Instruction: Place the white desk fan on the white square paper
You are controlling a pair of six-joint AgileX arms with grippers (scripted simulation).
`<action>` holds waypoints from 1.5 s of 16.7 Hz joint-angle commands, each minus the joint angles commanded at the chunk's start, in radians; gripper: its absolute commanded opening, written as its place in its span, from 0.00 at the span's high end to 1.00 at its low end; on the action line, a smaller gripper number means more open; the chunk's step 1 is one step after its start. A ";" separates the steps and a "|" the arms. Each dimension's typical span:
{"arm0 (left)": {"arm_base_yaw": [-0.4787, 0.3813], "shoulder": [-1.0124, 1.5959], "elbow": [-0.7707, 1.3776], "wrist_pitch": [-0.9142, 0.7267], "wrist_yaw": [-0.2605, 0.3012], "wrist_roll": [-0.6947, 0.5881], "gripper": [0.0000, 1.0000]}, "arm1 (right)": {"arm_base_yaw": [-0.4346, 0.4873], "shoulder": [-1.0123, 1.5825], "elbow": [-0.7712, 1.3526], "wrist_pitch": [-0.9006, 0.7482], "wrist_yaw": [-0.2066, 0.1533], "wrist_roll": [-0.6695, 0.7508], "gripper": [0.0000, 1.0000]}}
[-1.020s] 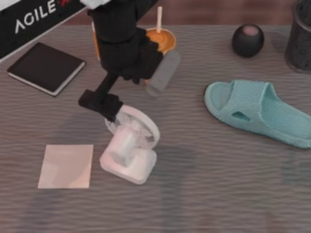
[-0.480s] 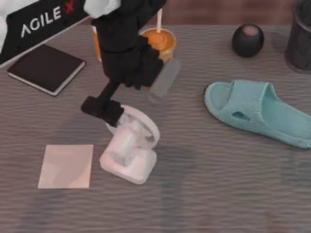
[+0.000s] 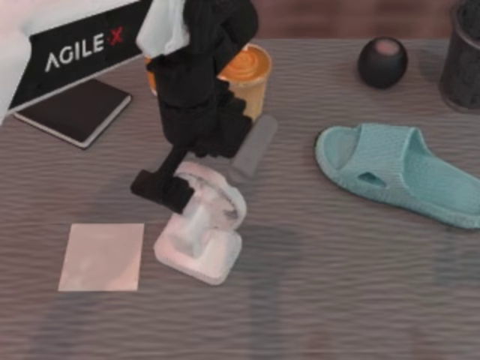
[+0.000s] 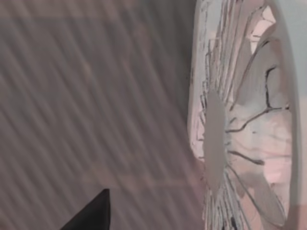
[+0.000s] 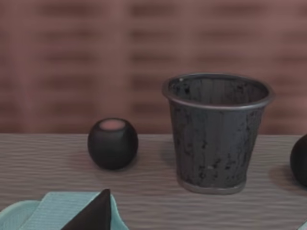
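The white desk fan [image 3: 201, 229] stands on its square base a little left of the table's middle, its round grilled head [image 3: 216, 196] tilted up. My left gripper [image 3: 206, 171] is open and low over that head, with the black finger [image 3: 160, 190] on its left side and the other finger [image 3: 253, 147] off to the back right. In the left wrist view the fan's grille [image 4: 240, 129] fills one side, close to a black fingertip [image 4: 92, 216]. The white square paper [image 3: 102, 256] lies flat and bare just left of the fan's base. My right arm is parked out of the top view.
A black notebook [image 3: 75, 111] lies at the back left and an orange cup [image 3: 247, 71] stands behind the left arm. To the right are a teal slipper [image 3: 397, 172], a black ball [image 3: 382, 61] and a dark bucket [image 3: 461, 56]. The right wrist view shows that bucket [image 5: 216, 129].
My left arm has come down and forward, bringing its black finger closer to the left side of the fan's head. The fan and the paper have not moved.
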State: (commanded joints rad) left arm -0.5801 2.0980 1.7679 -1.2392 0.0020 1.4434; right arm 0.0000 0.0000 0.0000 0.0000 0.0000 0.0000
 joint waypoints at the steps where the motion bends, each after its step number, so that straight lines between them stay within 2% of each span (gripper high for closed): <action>1: 0.000 0.000 0.000 0.000 0.000 0.000 0.00 | 0.000 0.000 0.000 0.000 0.000 0.000 0.00; 14: 0.000 0.000 0.000 0.000 0.000 0.000 0.98 | 0.000 0.000 0.000 0.000 0.000 0.000 0.00; 25: 0.002 0.001 0.017 -0.017 -0.001 0.002 1.00 | 0.000 0.000 0.000 0.000 0.000 0.000 0.00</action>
State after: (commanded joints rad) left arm -0.5783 2.0987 1.7850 -1.2565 0.0013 1.4458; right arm 0.0000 0.0000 0.0000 0.0000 0.0000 0.0000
